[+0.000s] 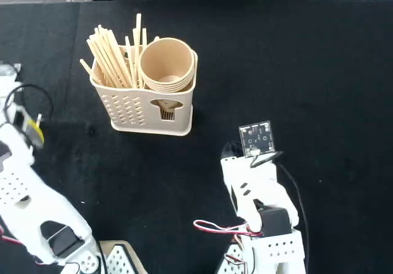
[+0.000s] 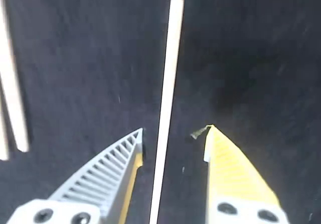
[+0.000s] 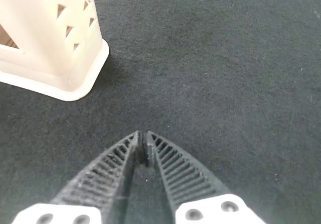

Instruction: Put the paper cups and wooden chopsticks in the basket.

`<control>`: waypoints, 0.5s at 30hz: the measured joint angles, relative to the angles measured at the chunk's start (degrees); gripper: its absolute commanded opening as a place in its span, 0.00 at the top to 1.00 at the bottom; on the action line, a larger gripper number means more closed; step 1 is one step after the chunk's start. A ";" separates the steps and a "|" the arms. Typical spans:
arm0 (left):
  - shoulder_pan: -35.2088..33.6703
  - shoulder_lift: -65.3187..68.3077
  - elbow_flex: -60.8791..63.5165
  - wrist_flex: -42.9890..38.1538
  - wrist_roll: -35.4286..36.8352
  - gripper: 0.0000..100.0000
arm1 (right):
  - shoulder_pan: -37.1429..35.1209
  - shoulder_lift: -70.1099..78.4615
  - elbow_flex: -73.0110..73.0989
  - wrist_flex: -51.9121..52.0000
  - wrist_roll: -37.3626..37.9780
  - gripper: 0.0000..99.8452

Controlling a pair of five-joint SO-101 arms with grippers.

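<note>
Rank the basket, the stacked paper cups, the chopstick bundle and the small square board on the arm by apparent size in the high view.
1. basket, largest
2. chopstick bundle and stacked paper cups: they look about alike, so they are left unranked
3. square board, smallest

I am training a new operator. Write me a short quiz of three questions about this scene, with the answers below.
1. True or false: the right tool is open.
2. In the basket, the paper cups are: A) nested in one stack, B) side by side, C) upside down.
3. Fill in: between the fingers of the open left tool lies one ____.

Key
1. False, it is shut.
2. A
3. chopstick
</note>
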 measured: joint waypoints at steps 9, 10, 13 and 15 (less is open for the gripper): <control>4.66 5.45 -0.53 -11.96 5.19 0.81 | 0.00 0.00 0.00 0.00 0.00 0.99; 4.66 6.42 -0.53 -12.92 5.10 0.82 | 0.00 0.00 0.00 0.00 0.00 0.99; 4.84 9.05 -0.62 -13.45 4.66 0.86 | 0.00 0.00 0.00 0.00 0.00 0.99; 4.92 10.81 -0.62 -13.45 2.64 0.91 | 0.00 0.00 0.00 0.00 0.00 0.99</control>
